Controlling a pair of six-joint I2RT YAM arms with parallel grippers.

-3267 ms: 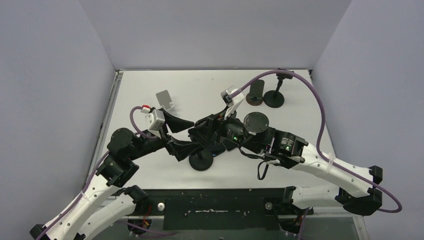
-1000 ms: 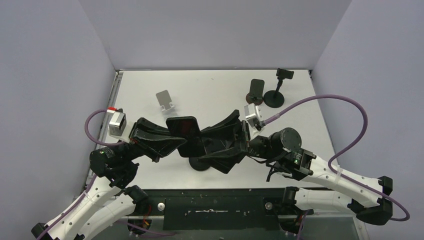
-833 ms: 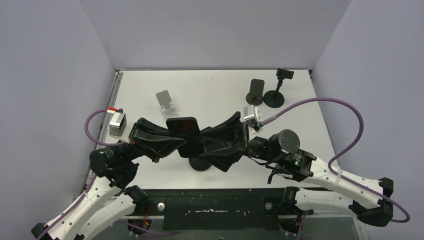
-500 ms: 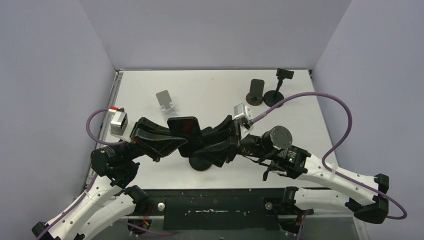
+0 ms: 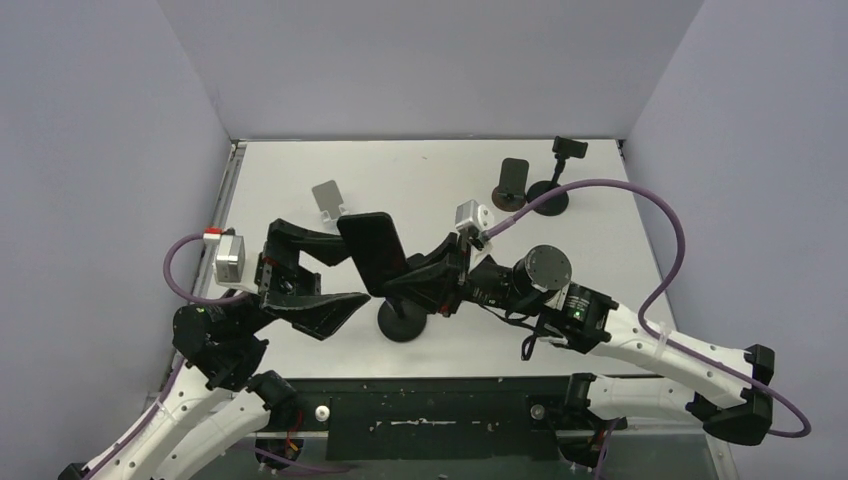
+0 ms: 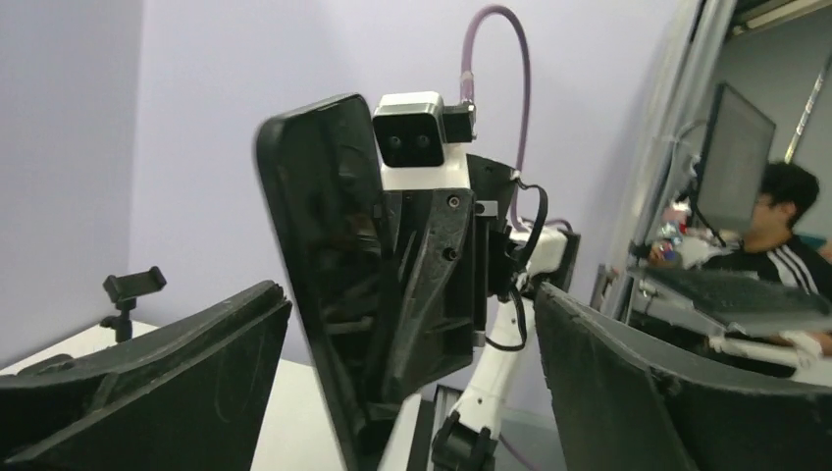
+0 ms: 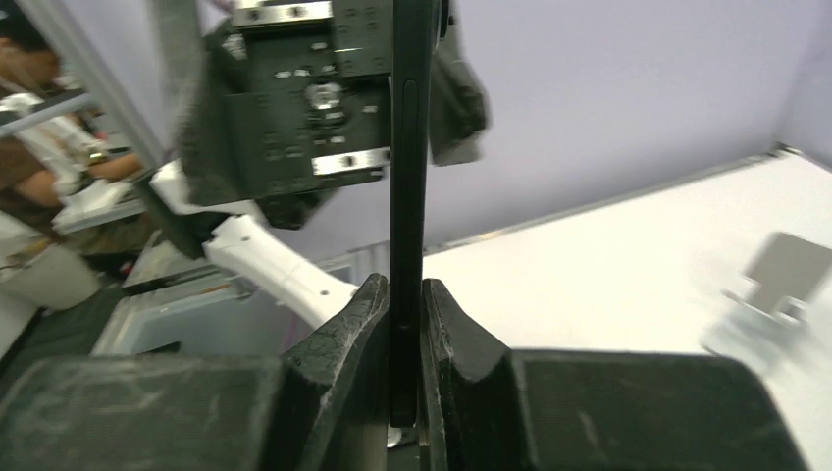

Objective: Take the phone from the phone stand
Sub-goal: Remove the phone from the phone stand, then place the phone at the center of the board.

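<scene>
Centre of the table point(image 5: 430, 180), top view: the phone stand point(image 5: 402, 322) shows only its round black base. Its stem and cradle are hidden under the right arm, so I cannot tell whether anything sits in the cradle. The phone point(image 5: 372, 252) is black, raised above the base and tilted, its top edge toward the upper left of the frame.

On the right gripper point(image 5: 395, 288) the fingers are narrow, clamped on the phone's lower end. In the right wrist view the 2 fingers point(image 7: 348, 329) press 1 on each face, with the phone edge-on and upright in mid-frame. The right arm reaches in from the lower right, forearm low and stretched toward centre.

On the left gripper point(image 5: 352, 270) the fingers are spread wide and hold nothing. In the left wrist view the phone stands between them. There is a wide gap at the right-hand finger. The left-hand finger's tip is just beside the phone's edge, and I cannot tell whether it touches. The left arm comes from the lower left, wrist turned toward centre.

Elsewhere on the table, a small silver stand point(image 5: 330, 198) sits just upper left of the phone. A short black stand point(image 5: 512, 183) and a tall clamp stand point(image 5: 551, 195) are near the upper right corner, well apart from both grippers.
</scene>
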